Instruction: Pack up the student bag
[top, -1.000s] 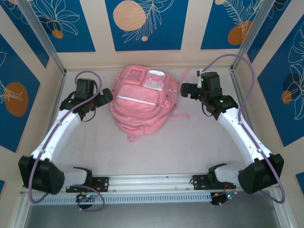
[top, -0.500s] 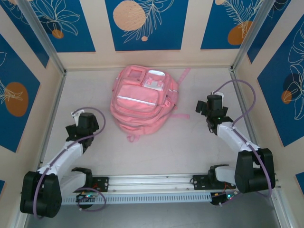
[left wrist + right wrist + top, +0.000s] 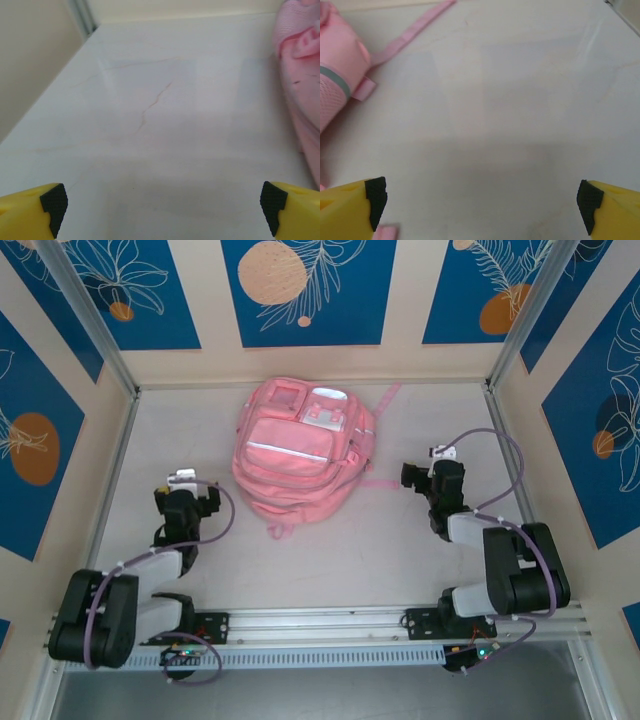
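Left fingers (image 3: 30,212) stand spread and empty over the pale table (image 3: 390,560). The large soft pink fabric backpack (image 3: 300,450) lies mid-table between your 2 arms, touching neither. Right fingers (image 3: 612,207) are spread and empty too. The backpack looks zipped, so packing seems finished.

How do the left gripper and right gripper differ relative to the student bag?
The left gripper has the student bag on its right; the right gripper has it on its left. The right gripper faces a pink strap; the left gripper faces bare table. Both are open and empty.
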